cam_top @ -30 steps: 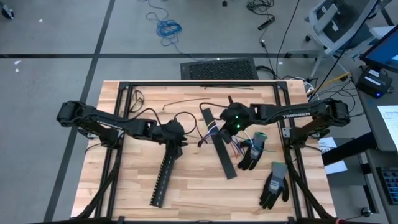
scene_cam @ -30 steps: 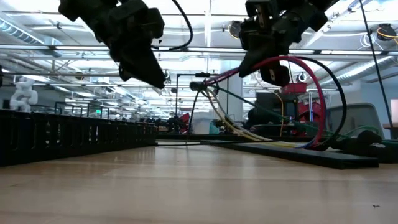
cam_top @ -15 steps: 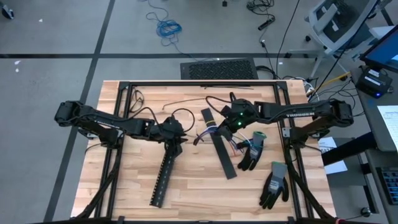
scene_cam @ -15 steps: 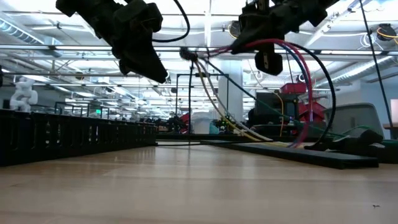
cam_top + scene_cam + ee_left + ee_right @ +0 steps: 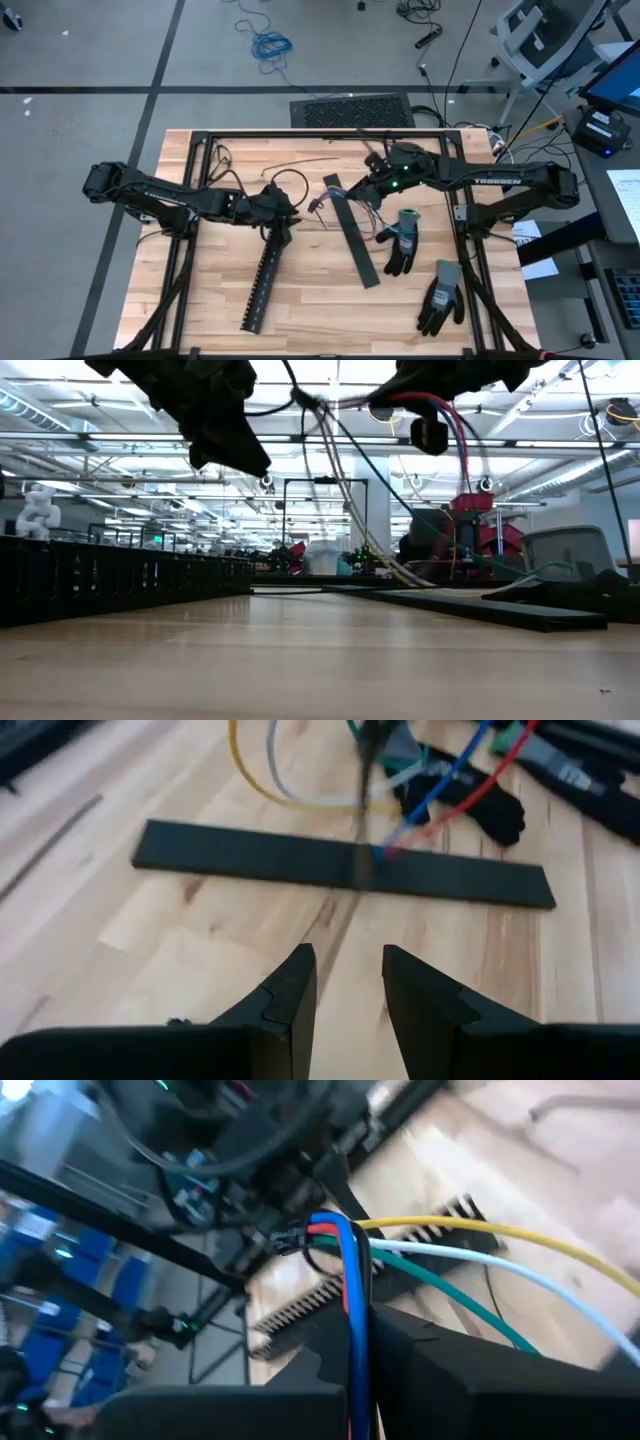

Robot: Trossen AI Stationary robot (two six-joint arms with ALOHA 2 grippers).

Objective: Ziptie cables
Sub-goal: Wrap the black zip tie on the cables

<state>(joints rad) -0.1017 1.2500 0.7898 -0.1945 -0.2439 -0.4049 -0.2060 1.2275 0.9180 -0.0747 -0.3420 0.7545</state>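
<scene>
Cables hang lifted off the desk, pinched in the right end effector above the far end of the flat black strip. Left end effector, fingers parted with nothing between them, hovers at the far end of the slotted strip. Two work gloves lie near the right arm.

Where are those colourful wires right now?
In the high view, the cables hang from the shut right gripper, lifted above the flat black strip right of centre.
</scene>
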